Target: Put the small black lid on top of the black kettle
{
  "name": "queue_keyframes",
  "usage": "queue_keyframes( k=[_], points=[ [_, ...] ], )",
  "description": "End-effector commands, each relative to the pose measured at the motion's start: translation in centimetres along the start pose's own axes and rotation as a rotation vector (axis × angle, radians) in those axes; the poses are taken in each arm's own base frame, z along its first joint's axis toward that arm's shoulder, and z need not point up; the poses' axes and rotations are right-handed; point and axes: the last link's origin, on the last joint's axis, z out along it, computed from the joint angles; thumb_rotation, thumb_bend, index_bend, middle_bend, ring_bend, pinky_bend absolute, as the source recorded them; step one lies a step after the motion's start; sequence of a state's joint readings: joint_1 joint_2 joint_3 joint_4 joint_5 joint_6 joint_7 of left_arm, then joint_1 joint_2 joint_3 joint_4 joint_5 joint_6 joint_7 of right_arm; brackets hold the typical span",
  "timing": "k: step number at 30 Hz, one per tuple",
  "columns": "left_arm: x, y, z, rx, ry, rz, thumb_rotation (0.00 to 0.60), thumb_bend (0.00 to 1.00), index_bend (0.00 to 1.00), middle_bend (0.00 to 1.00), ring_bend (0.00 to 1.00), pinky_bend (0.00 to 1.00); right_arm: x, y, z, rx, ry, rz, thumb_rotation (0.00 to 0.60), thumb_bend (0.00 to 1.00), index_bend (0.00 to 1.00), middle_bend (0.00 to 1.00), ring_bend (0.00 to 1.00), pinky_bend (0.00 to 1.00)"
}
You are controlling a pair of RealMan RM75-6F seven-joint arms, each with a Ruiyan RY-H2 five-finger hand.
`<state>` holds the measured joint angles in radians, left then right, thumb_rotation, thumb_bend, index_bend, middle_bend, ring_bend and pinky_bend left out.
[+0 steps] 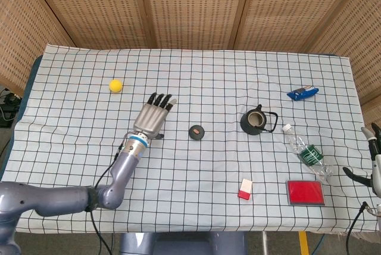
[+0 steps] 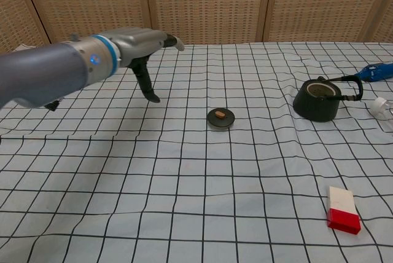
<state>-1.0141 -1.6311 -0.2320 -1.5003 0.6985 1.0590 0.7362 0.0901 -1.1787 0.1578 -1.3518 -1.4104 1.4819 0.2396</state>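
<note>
The small black lid (image 1: 196, 131) with a brown knob lies flat on the checked cloth, also seen in the chest view (image 2: 221, 117). The black kettle (image 1: 257, 120) stands upright to its right with its top uncovered (image 2: 317, 99). My left hand (image 1: 152, 115) hovers to the left of the lid, apart from it, fingers stretched out and holding nothing; in the chest view its thumb hangs down toward the cloth. My right hand (image 1: 372, 161) shows only partly at the table's right edge, fingers spread, nothing in it.
A yellow ball (image 1: 115, 85) sits at the back left. A blue object (image 1: 302, 93), a lying plastic bottle (image 1: 306, 152) and a red card (image 1: 305, 192) are on the right. A red-and-white block (image 1: 245, 189) lies near the front edge.
</note>
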Motion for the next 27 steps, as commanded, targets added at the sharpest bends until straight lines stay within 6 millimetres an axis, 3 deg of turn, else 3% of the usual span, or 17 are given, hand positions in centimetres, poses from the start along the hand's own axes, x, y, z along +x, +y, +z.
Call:
queue_keyframes(
  k=[1, 8, 19, 23, 27],
  points=[
    [0.4, -5.9, -5.9, 0.070, 0.080, -0.038, 0.600, 0.01, 0.00, 0.00, 0.00, 0.00, -0.5, -0.4, -0.1, 0.006, -0.014, -0.010, 0.600, 0.14, 0.12, 0.00, 0.00, 0.00],
    [0.2, -11.0, -12.8, 0.150, 0.179, -0.098, 0.600, 0.01, 0.00, 0.00, 0.00, 0.00, -0.8, -0.9, -0.1, 0.013, -0.013, -0.022, 0.600, 0.14, 0.12, 0.00, 0.00, 0.00],
    [-1.8, -16.6, -21.1, 0.276, 0.234, -0.117, 0.600, 0.01, 0.00, 0.00, 0.00, 0.00, -0.8, -2.7, 0.3, 0.052, 0.000, -0.010, 0.600, 0.14, 0.12, 0.00, 0.00, 0.00],
    [-2.6, -17.9, -22.4, 0.308, 0.238, -0.157, 0.600, 0.01, 0.00, 0.00, 0.00, 0.00, 0.1, -5.7, 1.6, 0.127, 0.019, -0.008, 0.600, 0.14, 0.15, 0.00, 0.00, 0.00],
    [-2.4, -18.5, -22.7, 0.303, 0.244, -0.186, 0.600, 0.01, 0.00, 0.00, 0.00, 0.00, 1.2, -10.9, 3.6, 0.229, 0.034, -0.021, 0.600, 0.14, 0.18, 0.00, 0.00, 0.00]
  ],
)
